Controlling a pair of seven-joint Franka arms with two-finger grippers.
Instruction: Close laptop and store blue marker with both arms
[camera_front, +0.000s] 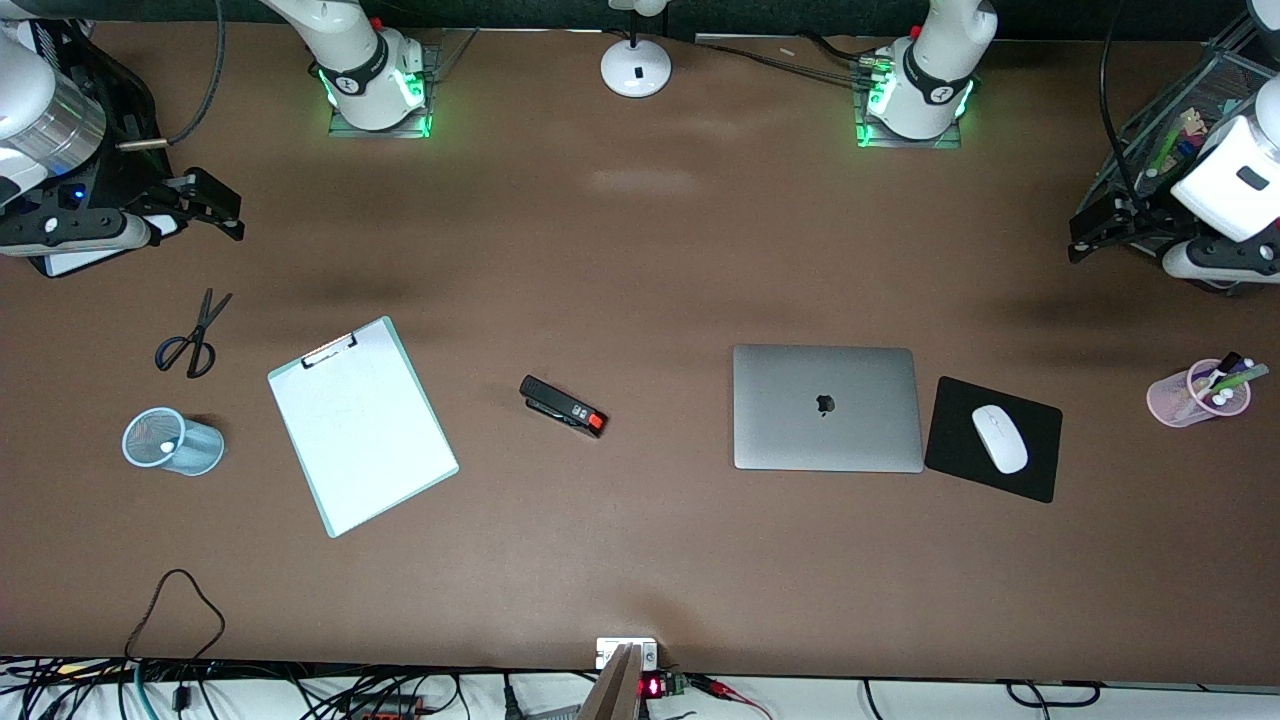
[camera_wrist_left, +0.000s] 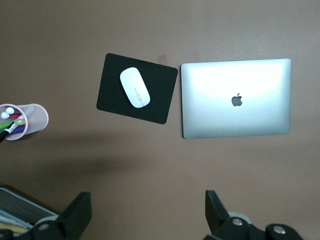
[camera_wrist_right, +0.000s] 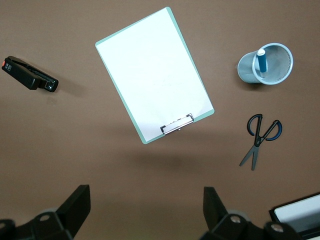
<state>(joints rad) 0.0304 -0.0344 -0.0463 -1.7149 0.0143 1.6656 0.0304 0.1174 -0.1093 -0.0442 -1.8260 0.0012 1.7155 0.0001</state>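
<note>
Silver laptop (camera_front: 827, 407), one, closed.

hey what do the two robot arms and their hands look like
Both arms are glossy white with dark grey joint rings, on bases lit green. The left hand and right hand are black, with two angular fingers each. Black cables run along the arms. A small round dark logo marks each base segment.

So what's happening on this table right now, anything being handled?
Nothing is being handled. The laptop lies shut beside the mouse pad, and the blue marker stands in the blue mesh cup near the scissors. The left pincer hangs open at the left arm's end of the table, the right pincer open at the right arm's end. The left arm is moving, both arms holding nothing.
</note>
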